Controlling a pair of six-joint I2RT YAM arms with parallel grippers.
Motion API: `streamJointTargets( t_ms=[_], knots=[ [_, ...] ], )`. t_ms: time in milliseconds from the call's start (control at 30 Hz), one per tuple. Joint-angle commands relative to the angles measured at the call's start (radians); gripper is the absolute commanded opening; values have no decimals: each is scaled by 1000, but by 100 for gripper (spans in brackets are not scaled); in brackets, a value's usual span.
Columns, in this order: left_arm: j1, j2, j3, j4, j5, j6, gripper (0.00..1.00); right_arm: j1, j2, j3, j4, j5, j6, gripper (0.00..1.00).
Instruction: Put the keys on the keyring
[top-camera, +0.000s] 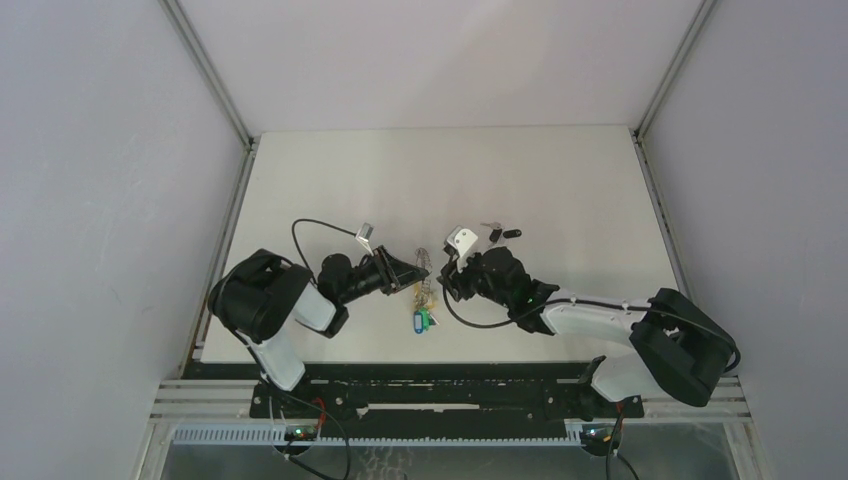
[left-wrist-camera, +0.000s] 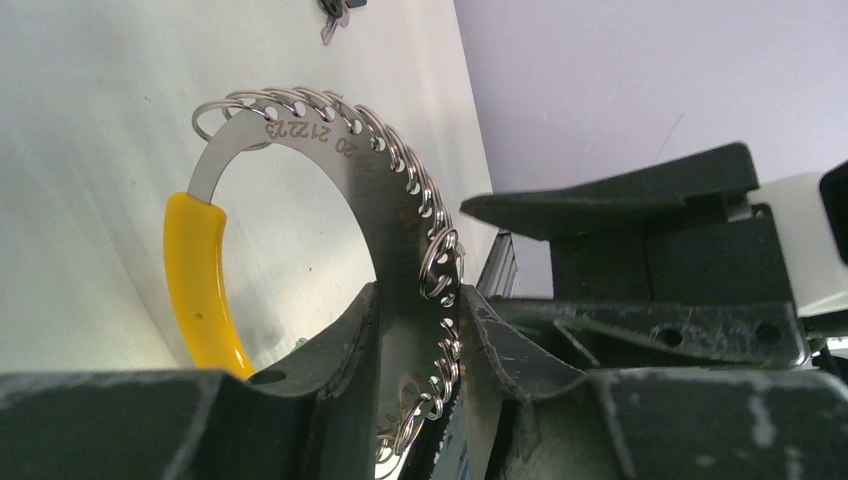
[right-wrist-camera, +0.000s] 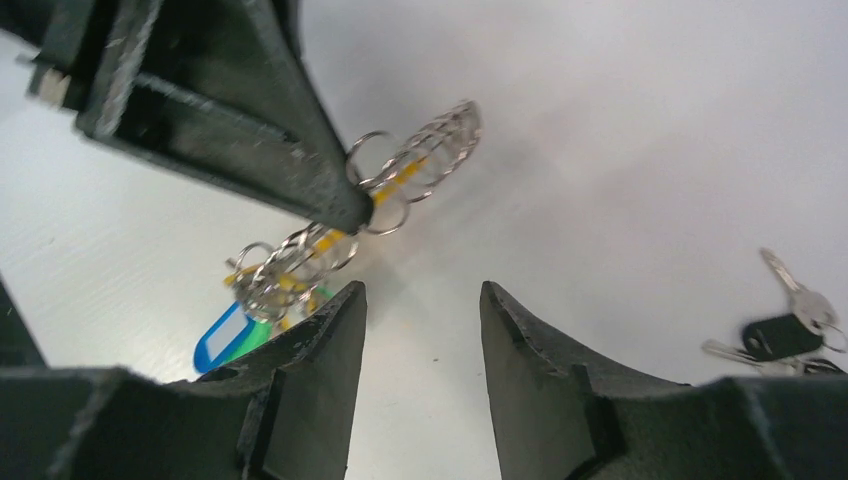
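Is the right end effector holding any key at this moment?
No, the right end effector is open and empty, and the black key lies on the table apart from it.

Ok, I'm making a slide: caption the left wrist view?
Left hand grips a flat, numbered silver metal keyring with a yellow plastic sleeve and small wire split rings along its edge.
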Motion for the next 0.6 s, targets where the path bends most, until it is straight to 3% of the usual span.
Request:
streamJointTargets(
  t_ms=[0,567],
  knots=[
    [-3,4,-8,69,7,-34,8,16,-27,-29,63,-141,-78,46],
    [-3,0,-9,69,10,-49,8,86,43,-32,188,-160,-213,44]
  ],
)
